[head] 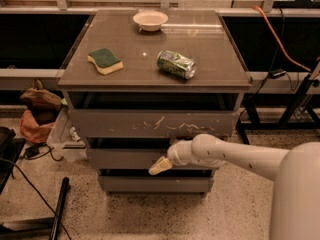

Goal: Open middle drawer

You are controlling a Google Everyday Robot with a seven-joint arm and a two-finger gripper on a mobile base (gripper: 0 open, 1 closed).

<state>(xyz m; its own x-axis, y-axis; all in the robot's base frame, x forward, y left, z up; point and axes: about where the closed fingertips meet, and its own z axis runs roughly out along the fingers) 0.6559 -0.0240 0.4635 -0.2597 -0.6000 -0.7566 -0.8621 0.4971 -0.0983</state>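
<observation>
Gripper (160, 165) hangs low before the cabinet (210, 59), its cream tip at the bottom edge of the middle drawer (120, 159), near that front's centre. How far open it is, or whether it grips anything, cannot be told. That drawer lies between the cabinet's scratched upper front (115, 123) and its bottom front (150, 184). Left of the cabinet, bags (37, 111) sit on the floor. On the cabinet's top, left to right: a green sponge (104, 61), a white bowl (150, 20) at the back, and a green can (176, 64) on its side.
</observation>
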